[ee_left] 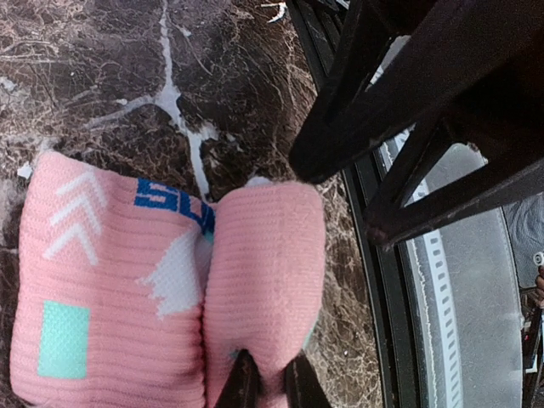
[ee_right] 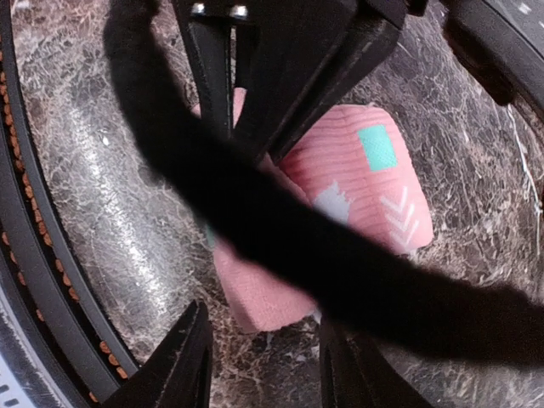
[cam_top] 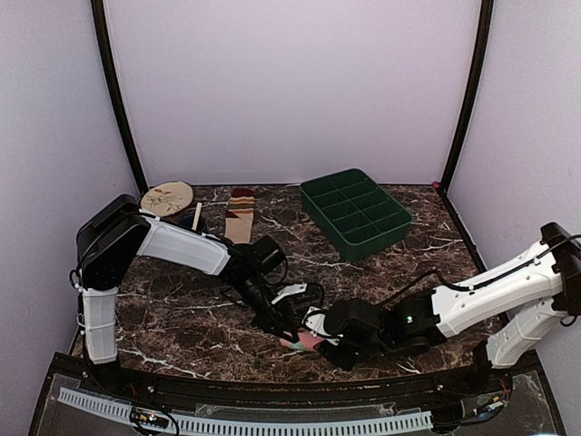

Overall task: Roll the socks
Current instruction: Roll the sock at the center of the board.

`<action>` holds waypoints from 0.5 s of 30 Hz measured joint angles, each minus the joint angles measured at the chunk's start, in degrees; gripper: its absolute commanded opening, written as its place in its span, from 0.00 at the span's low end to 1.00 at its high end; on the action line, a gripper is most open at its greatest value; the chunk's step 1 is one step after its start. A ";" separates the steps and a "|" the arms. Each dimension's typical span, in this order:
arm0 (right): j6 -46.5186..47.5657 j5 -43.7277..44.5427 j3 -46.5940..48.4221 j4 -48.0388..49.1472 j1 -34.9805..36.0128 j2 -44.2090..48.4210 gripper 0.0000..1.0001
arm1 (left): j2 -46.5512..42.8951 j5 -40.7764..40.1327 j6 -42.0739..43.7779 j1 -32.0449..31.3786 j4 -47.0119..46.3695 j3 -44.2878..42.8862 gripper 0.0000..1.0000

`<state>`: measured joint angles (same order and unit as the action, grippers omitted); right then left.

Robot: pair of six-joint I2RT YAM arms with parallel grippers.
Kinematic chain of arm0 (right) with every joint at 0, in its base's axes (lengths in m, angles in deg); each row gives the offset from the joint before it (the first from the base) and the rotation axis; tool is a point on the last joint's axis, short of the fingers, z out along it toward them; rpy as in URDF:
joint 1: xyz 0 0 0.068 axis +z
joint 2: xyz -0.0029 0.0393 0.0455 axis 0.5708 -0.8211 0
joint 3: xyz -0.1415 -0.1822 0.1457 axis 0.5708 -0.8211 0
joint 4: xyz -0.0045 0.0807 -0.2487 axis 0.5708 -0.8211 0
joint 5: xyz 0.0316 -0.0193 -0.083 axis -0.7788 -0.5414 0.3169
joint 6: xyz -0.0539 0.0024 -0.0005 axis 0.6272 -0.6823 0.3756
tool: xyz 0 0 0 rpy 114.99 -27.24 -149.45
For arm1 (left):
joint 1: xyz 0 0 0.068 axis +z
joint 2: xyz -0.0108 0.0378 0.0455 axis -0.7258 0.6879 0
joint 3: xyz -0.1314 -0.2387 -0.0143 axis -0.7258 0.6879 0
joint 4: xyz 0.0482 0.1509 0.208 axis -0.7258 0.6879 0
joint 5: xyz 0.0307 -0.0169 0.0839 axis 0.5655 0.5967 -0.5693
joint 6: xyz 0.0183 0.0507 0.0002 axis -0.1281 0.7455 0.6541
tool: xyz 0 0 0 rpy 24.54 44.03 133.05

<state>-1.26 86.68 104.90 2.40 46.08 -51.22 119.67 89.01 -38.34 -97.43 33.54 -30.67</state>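
As left fingers (ee_left: pixel 242 387) pinch the pink sock (ee_left: pixel 119 280), right fingers (ee_right: pixel 183 365) straddle its edge.

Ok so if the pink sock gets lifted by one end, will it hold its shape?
Probably not: the pink sock is soft ribbed knit, so it should droop. Its folded-over part looks loose and would likely open. The fabric should drag rather than slide on the marble table.

Two socks are counted: one pink sock (ee_left: pixel 127 297) at the left gripper (ee_left: pixel 270 384), one tan sock (cam_top: pixel 241 218) well beyond it. One plate (cam_top: pixel 167 196) and one tray (cam_top: pixel 329 229) are counted, likewise beyond it.
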 measured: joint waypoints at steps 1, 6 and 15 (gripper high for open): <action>0.50 0.20 0.50 0.02 0.15 -0.87 0.43 | 0.00 0.02 0.02 0.02 0.02 0.00 0.00; 4.44 0.87 2.86 0.02 0.46 -5.01 0.46 | 0.00 0.26 -0.02 0.11 0.04 -0.02 0.00; 8.74 1.44 3.91 1.36 0.48 -9.33 0.46 | 0.02 0.96 -0.46 0.28 0.09 -0.02 0.00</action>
<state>7.49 88.12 108.81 3.75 46.56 -60.55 119.69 89.98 -38.80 -97.14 33.63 -30.70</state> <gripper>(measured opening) 0.462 0.108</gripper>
